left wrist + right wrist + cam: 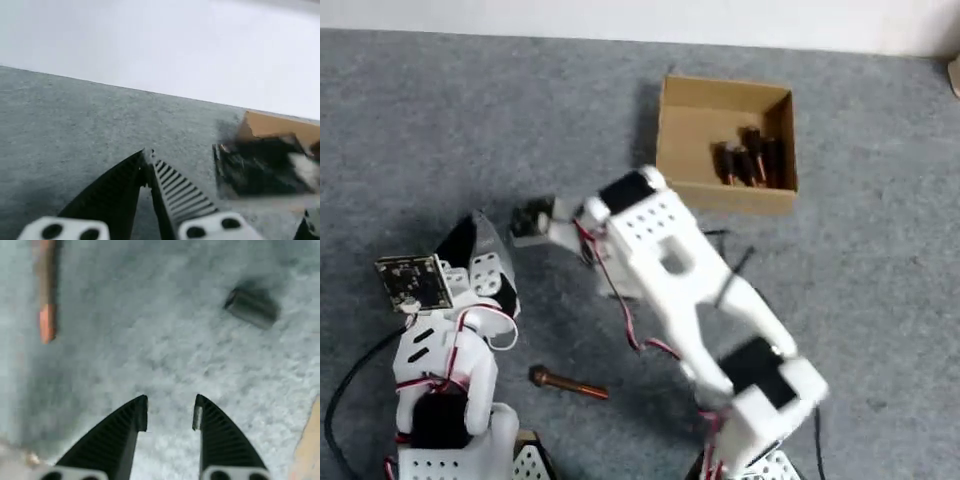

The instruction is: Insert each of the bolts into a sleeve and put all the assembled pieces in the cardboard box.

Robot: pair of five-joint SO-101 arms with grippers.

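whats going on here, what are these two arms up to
Two robot arms are pairing bolts with sleeves and boxing them. The cardboard box already holds a few dark assembled pieces. One bolt lies loose on the grey table between the arms, and a dark sleeve lies loose ahead of the right gripper, which is open and empty. The left gripper is shut with nothing in it.

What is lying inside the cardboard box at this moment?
Inside the cardboard box, assembled pieces, dark sleeves with copper bolts, lie clustered near one side wall. They overlap, so their number is unclear. The box's near wall may cover their lower ends.
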